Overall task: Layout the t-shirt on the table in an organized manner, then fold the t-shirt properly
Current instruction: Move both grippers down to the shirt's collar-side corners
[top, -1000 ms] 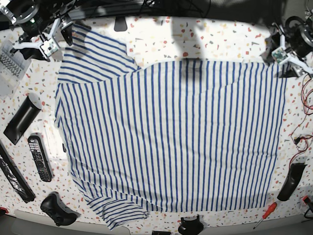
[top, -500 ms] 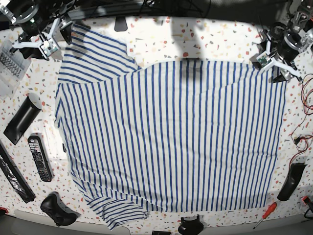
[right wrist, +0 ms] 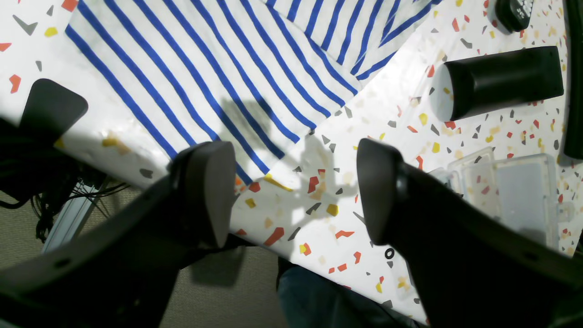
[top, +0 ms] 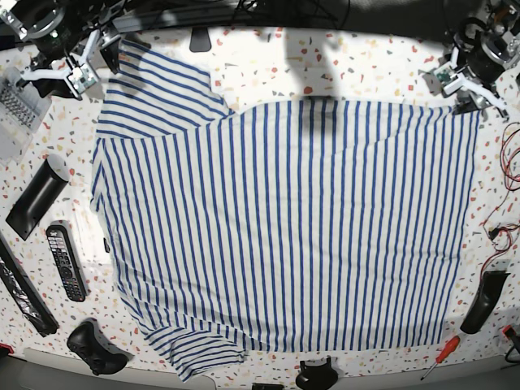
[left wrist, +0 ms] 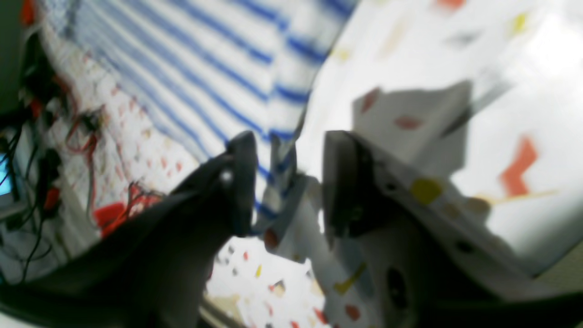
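The left end effector (left wrist: pixel 282 182) is at the far corner of the t-shirt (top: pixel 284 227), on the base view's right. In its blurred wrist view the two fingers stand partly apart with a fold of the striped hem between them, but whether they press on the cloth I cannot tell. The right end effector (right wrist: pixel 296 200) has its fingers spread wide with nothing between them, hovering over bare bench (right wrist: pixel 328 136) just beside the edge of a sleeve; in the base view it sits at the top left corner (top: pixel 69 69). The t-shirt lies spread flat across most of the bench, one sleeve toward the far left, the other at the near edge. No writing can be read anywhere. A clear plastic box (right wrist: pixel 505 191) lies near the right end effector, its contents not discernible, next to a black cylinder (right wrist: pixel 498 82) lying on its side.
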